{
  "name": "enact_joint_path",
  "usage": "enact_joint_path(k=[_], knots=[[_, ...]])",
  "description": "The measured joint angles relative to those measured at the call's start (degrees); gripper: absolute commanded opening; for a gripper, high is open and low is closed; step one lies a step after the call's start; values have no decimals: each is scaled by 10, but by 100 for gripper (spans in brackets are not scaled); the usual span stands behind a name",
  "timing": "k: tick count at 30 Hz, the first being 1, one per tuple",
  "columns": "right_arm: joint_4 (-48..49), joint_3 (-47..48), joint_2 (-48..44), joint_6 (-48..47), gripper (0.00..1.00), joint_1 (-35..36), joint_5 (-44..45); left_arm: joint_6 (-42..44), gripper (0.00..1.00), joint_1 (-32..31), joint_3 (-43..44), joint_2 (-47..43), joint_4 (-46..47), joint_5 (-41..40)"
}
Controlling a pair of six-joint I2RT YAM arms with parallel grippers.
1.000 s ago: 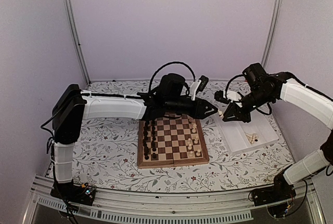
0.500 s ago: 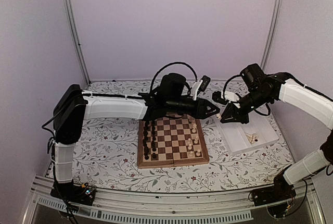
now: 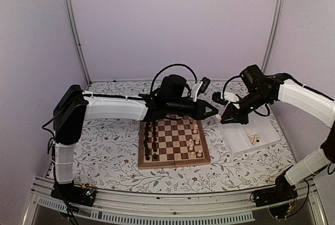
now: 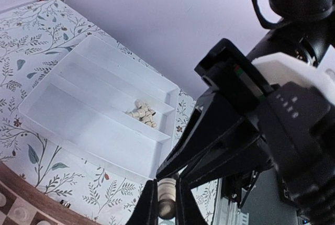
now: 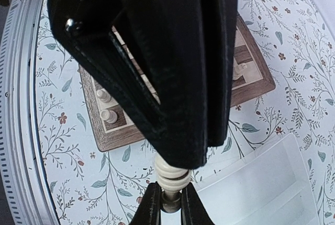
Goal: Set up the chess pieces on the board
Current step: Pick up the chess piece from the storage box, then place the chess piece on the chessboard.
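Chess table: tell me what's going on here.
It looks like a mid-air handover. The left gripper and the right gripper are both shut on one pale chess piece, above the tablecloth between the board and the white tray. In the top view, dark pieces line the board's left side and some pale pieces stand on its right. A few spare pale pieces lie in the tray.

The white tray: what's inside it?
A small heap of pale chess pieces lies in a middle groove of the tray. From above, the right gripper covers the tray's far end, so anything under it there is hidden.
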Motion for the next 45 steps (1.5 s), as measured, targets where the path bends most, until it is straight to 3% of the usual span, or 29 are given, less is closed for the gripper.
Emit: enact_joint_path(k=[6, 14, 22, 45], knots=[[58, -39, 5, 9, 7, 0, -2, 20, 0, 18, -30, -28, -38, -12], [130, -98, 38, 23, 4, 0, 0, 112, 0, 52, -42, -101, -176, -83], [192, -114, 59, 30, 3, -8, 53, 186, 0, 57, -28, -81, -322, -165], [235, -144, 45, 40, 4, -28, 109, 195, 0, 31, 78, 57, -372, -180]])
